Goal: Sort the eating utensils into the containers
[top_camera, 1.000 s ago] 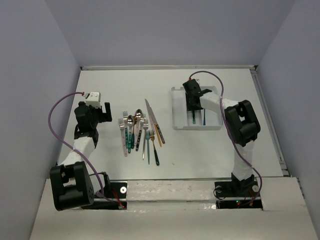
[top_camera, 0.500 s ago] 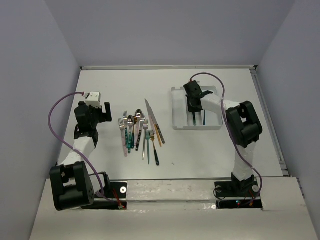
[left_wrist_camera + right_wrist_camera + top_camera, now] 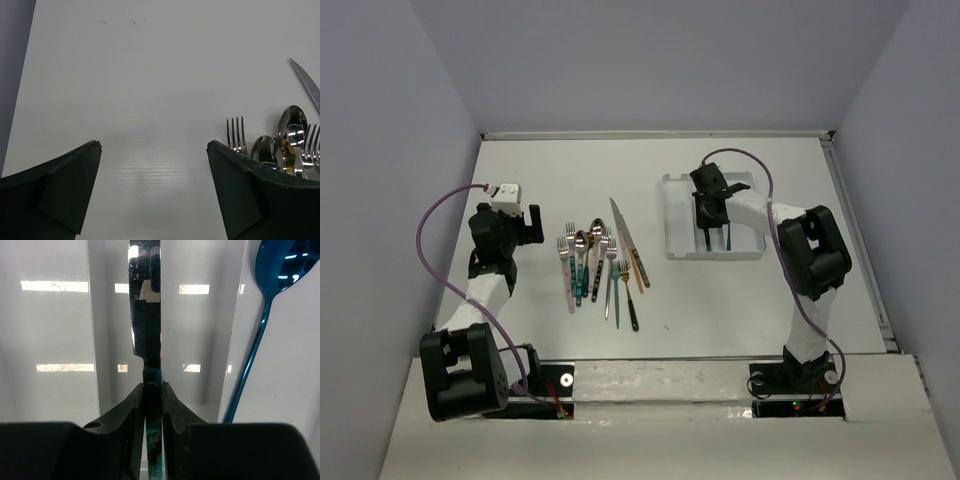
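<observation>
Near the left edge of the worktop (image 3: 570,170), left pincer (image 3: 154,145): gapes wide, grips nothing, hangs above the white surface, apart from the cutlery; just to its right, eating utensils (image 3: 600,262) in a loose heap left of centre, handles toward the near edge, heads toward the far edge; among them a pink-handled fork (image 3: 567,285) at the heap's left side, teal handles (image 3: 579,282) beside it, a long silver knife (image 3: 618,222) slanting toward the far edge, an orange-handled piece (image 3: 639,266) at the right side, a black-handled fork (image 3: 631,312) closest to the near edge; in the left wrist view, only fork tines (image 3: 236,134), shiny spoon bowls (image 3: 292,124) and a knife tip (image 3: 305,80) at the right margin; farther right, right of centre and nearer the far edge, white tray (image 3: 672,215) with three long compartments; over it, right pincer (image 3: 152,387): pinches narrow on the handle of a teal-handled knife (image 3: 146,325), blade lined along the middle compartment; cannot tell whether the blade touches the tray floor; in the next compartment toward the right edge, blue spoon (image 3: 277,265), lying flat, apart from the knife.
</observation>
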